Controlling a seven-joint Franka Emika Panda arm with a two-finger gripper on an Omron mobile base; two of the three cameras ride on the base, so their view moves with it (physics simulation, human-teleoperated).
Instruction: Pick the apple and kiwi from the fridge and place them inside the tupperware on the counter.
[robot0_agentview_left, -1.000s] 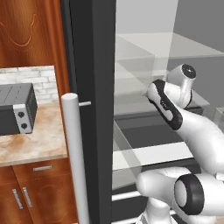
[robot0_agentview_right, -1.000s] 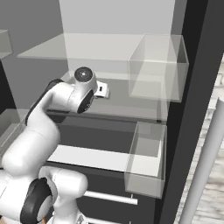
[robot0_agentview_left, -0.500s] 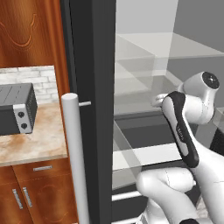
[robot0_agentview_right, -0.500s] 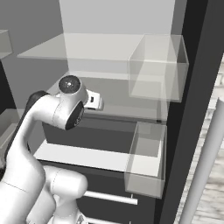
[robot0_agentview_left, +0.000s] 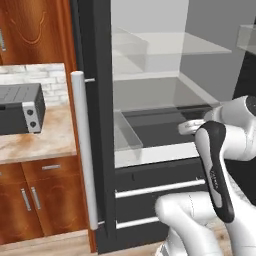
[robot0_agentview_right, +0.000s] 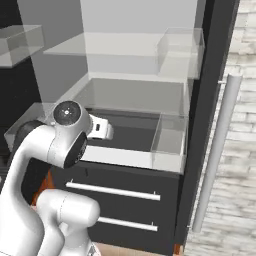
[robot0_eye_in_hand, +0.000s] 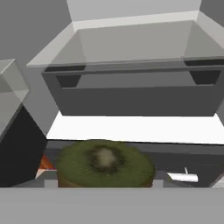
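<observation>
hand (robot0_agentview_right: 102, 130): holds the kiwi (robot0_eye_in_hand: 105, 163) between its fingers, wide grip | place: in front of the open fridge (robot0_agentview_left: 150, 100), near the lower shelf | handling: light, soft skin (could bruise), grip at the middle | next: bench (robot0_agentview_left: 35, 140) at left

Since a second ago the whole scene has been shifted in both base views, the base having been driven back from the fridge (robot0_agentview_left: 150, 90). The arm has been drawn out of the shelf space and lowered, so its hand is now seen in front of the drawer (robot0_agentview_right: 130, 132). In the hand view, the kiwi (robot0_eye_in_hand: 105, 162) is seen between the claw's fingers.
</observation>
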